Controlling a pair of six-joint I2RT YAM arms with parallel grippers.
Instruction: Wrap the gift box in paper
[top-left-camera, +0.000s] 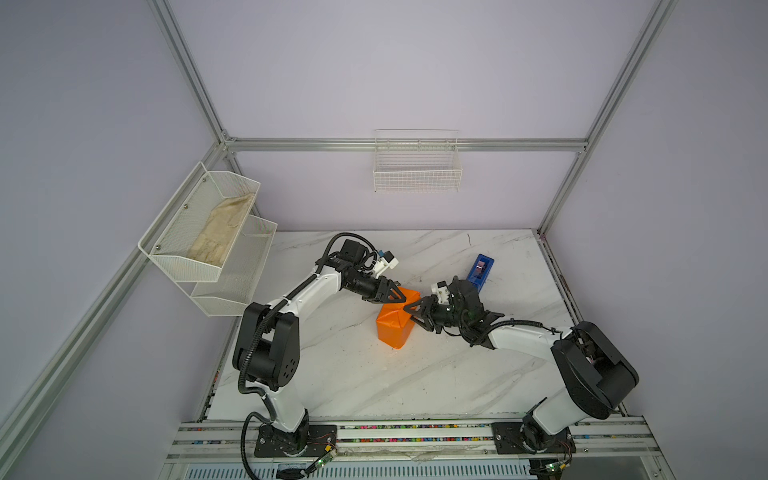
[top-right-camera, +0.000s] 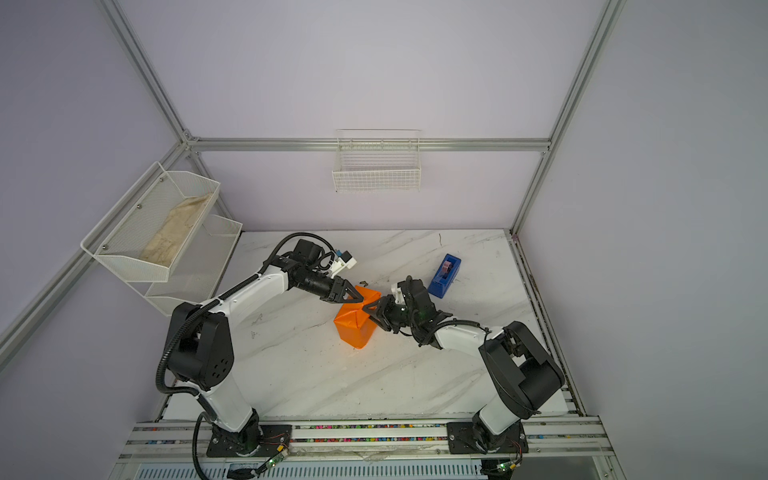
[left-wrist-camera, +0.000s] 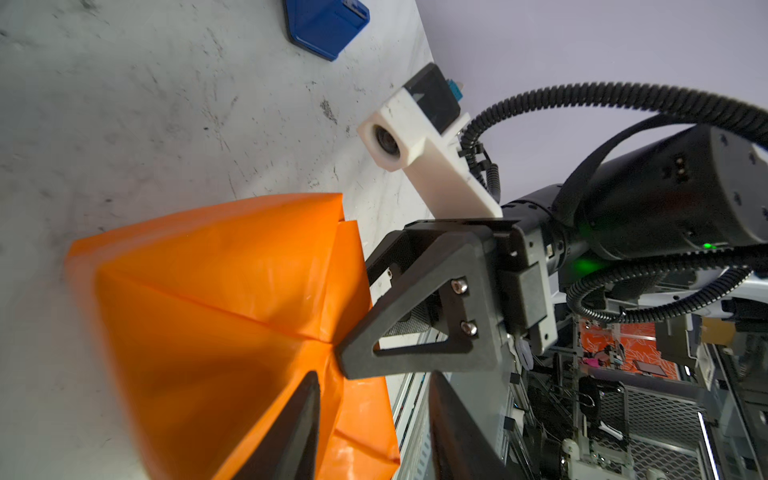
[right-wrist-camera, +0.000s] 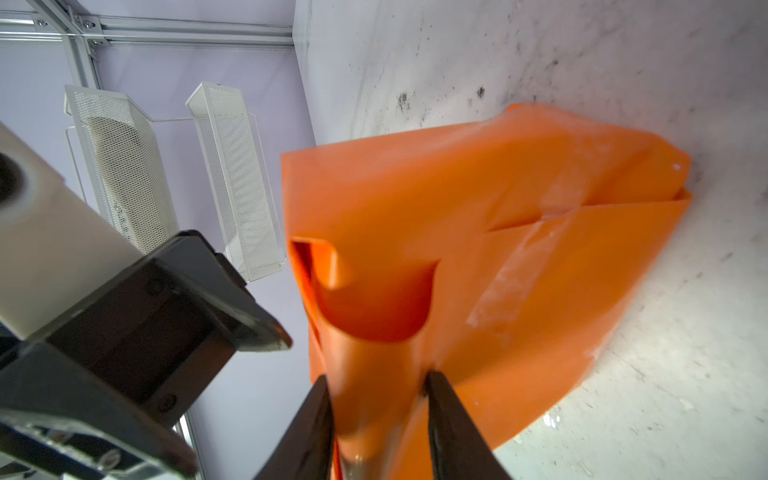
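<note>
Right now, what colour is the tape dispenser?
The tape dispenser is blue, clearest in a top view.

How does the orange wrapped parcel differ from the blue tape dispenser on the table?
The paper parcel is orange and bulkier; the tape dispenser is blue and slimmer. The parcel sits mid-table with the left tool and right tool at its top; the dispenser stands apart toward the back right, untouched. Both rest on the marble table.
</note>
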